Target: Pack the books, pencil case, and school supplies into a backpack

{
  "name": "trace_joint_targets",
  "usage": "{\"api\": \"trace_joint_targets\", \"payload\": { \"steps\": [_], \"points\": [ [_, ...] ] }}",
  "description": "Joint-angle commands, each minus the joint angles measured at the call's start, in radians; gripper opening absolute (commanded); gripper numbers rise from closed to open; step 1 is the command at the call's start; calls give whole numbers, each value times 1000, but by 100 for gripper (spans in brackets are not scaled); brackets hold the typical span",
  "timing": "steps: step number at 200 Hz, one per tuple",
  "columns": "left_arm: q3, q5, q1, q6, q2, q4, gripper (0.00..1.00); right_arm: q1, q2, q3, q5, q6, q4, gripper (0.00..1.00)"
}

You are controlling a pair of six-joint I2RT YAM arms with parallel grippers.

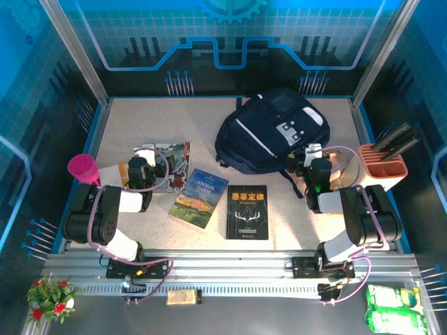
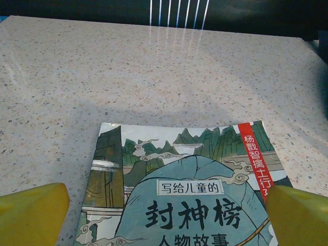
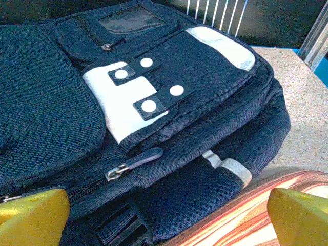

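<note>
The left end effector (image 2: 164, 220) is held spread wide and empty, poised over the glossy illustrated book (image 2: 179, 189) lying flat on the speckled table (image 2: 102, 77), likely for a grasp. The right end effector (image 3: 164, 220), equally spread and empty, is aimed at the soft navy backpack (image 3: 154, 102) just ahead, its zip (image 3: 120, 171) apparently closed.

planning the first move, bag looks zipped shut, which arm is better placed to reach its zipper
Probably right. Its jaws stand open beside the backpack, with the zipper pull straight ahead in its wrist view. The left jaws hang open over the white-red book, away from the backpack.
</note>
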Motion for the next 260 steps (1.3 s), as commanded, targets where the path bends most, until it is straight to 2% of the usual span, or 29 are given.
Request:
{"api": "trace_joint_targets", "payload": {
  "steps": [1, 210, 240, 260],
  "points": [
    [15, 15, 0, 22, 6, 7, 99, 14, 10, 14, 10, -14, 17, 100],
    [16, 19, 0, 21, 7, 7, 99, 14, 5, 14, 10, -19, 19, 100],
    [-9, -14, 0, 15, -26, 30, 99, 43, -135, 57, 8, -57, -170, 100],
    [8, -14, 1, 13, -115, -81, 99, 78, -239, 80, 11, -86, -276, 100]
  ]
}}
